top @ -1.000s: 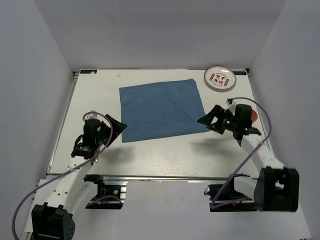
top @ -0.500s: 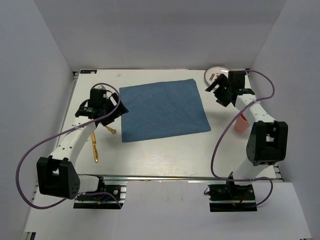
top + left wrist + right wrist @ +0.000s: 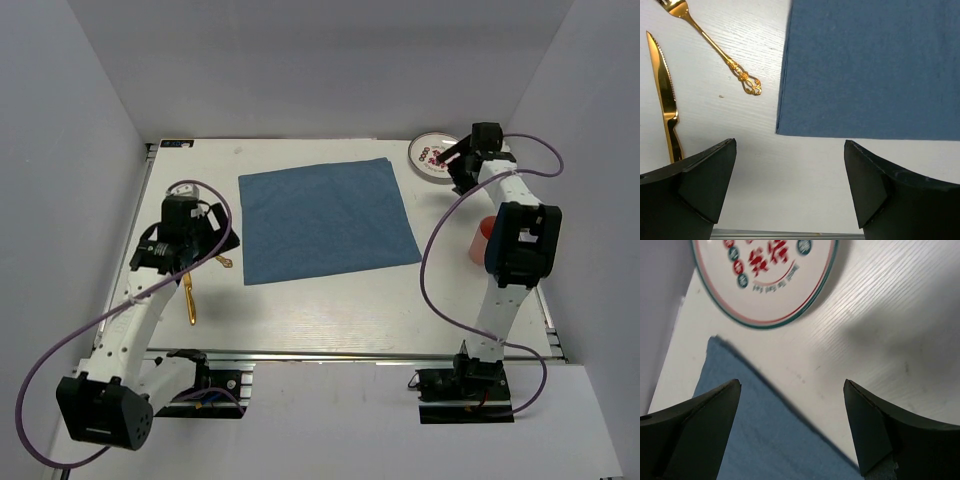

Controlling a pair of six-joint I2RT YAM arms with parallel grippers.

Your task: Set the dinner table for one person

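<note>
White rectangular ribbed tabletop (image 3: 330, 310) – bearing surface for every item listed.
Blue square cloth (image 3: 325, 218) – flat on the tabletop, centre, set toward the far edge.
Round white ceramic plate with red lettering (image 3: 432, 160) – far right corner, right of the cloth's far right corner, apart from it.
Pink plastic cup (image 3: 480, 243) – right of the cloth, in front of the plate, partly behind the right arm.
Gold metal fork (image 3: 710, 42) – left of the cloth, handle end just beside its near left corner.
Gold metal knife (image 3: 188, 298) – left of the fork, nearer the front edge, not touching it.
</note>
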